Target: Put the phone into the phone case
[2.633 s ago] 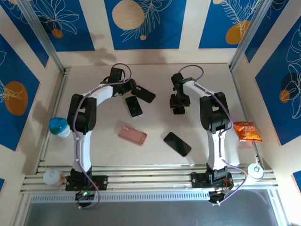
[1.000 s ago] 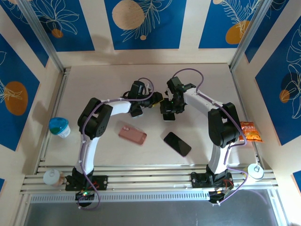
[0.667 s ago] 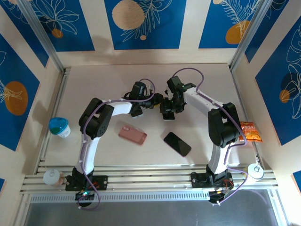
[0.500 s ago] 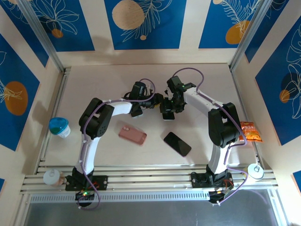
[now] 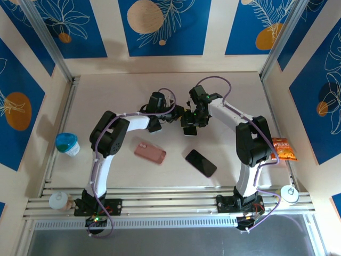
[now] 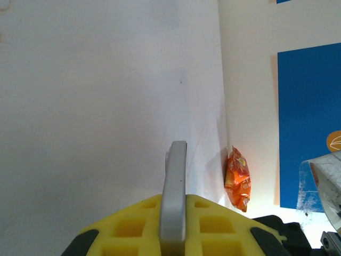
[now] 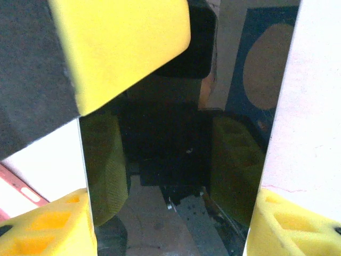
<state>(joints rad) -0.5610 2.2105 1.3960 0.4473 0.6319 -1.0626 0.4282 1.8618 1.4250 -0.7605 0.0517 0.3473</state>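
Phone (image 7: 165,160) sits clamped between the two grippers over the middle of the worktop (image 5: 229,90), a little toward the far edge; whether it touches the surface cannot be told. The right gripper (image 5: 189,127) grips it across its width. In the right wrist view the yellow pads (image 7: 45,226) press on both long sides of the glossy black screen, which mirrors the gripper's own foam. The left gripper (image 5: 180,113) reaches in from the left and is closed tight on the same phone. In the left wrist view its yellow pads meet around a thin grey edge seen end-on, with nothing else between them. One of its pads also shows at the upper left of the right wrist view, lying over the top of the screen. The pink phone case (image 5: 149,152) lies flat on the worktop, left of centre and nearer the near edge than the grippers. It is well apart from the held phone and nothing is inside it. A second black phone (image 5: 201,163) lies flat and slanted just right of the case, not touching it. A dark flat object (image 5: 154,126) lies partly under the left arm's forearm, too hidden to identify. An orange snack bag (image 5: 281,149) rests against the right edge, and a cup with a blue-green lid (image 5: 67,143) stands at the left edge.
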